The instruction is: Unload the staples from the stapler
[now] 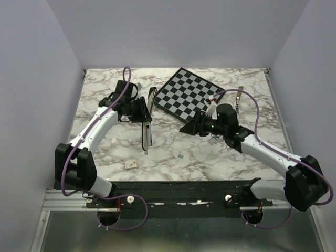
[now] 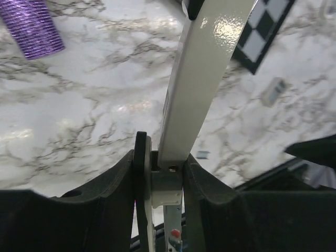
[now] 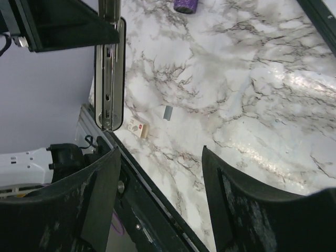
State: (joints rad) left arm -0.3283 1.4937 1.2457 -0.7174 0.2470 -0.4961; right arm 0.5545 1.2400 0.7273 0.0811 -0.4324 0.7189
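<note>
— Around the table (image 1: 220, 157), what is seen of the surface and the room?
— White marble with grey veins is seen, closed in on the left, far and right sides by plain pale-grey walls (image 1: 184, 31). A checkerboard (image 1: 189, 97) is laid at an angle near the far edge.
— Where is the stapler found?
— The stapler (image 1: 146, 131) is found left of centre, pointed toward the near edge. It is clamped near its middle by the left tool (image 1: 139, 111). A pale bar (image 1: 152, 97) is seen running from the same grip toward the checkerboard. Whether the stapler rests on the marble cannot be told.
— And the right tool?
— The right tool (image 1: 186, 128) is kept to the right of the stapler, apart from it, with its fingers spread and nothing between them.
— What else is lying about?
— A small card (image 1: 130, 165) and a small grey piece (image 1: 181, 155) are seen close to the near edge. A purple cylinder (image 2: 32, 26) is shown on the marble in the left wrist view.
</note>
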